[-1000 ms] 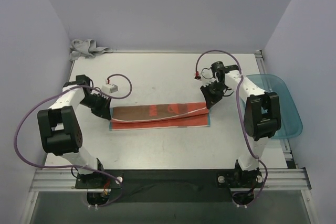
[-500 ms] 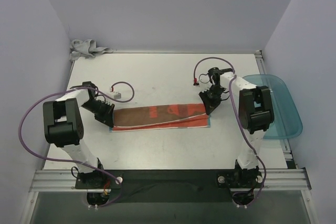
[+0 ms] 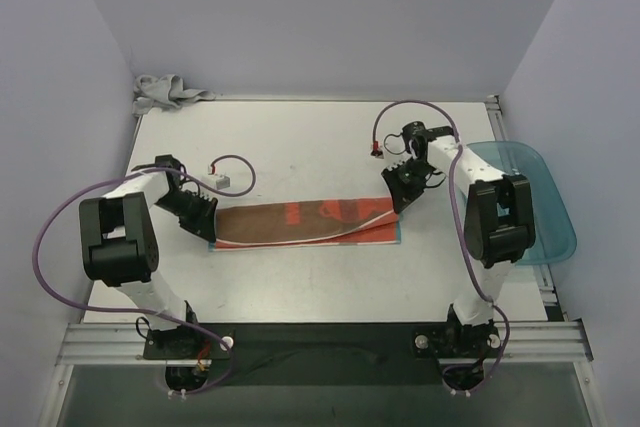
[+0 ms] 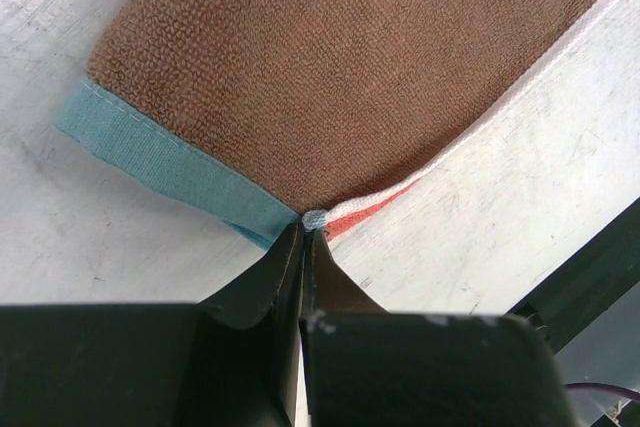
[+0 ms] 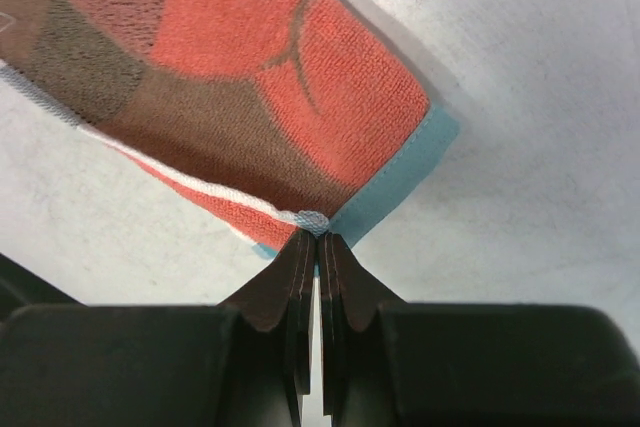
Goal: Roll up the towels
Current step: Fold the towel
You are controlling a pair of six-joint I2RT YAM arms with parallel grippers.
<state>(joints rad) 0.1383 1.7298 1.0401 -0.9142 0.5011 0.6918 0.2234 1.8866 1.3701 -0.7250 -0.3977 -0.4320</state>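
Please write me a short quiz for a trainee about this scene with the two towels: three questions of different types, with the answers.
1. True or false: the left tool and the right tool are each shut on a corner of the brown towel.
2. Where is the grey towel? A) spread flat mid-table B) crumpled at the far left corner of the table C) in the right tool.
3. Fill in: the hem on the brown towel's short ends is ____ in colour.
Key: 1 true; 2 B; 3 teal.
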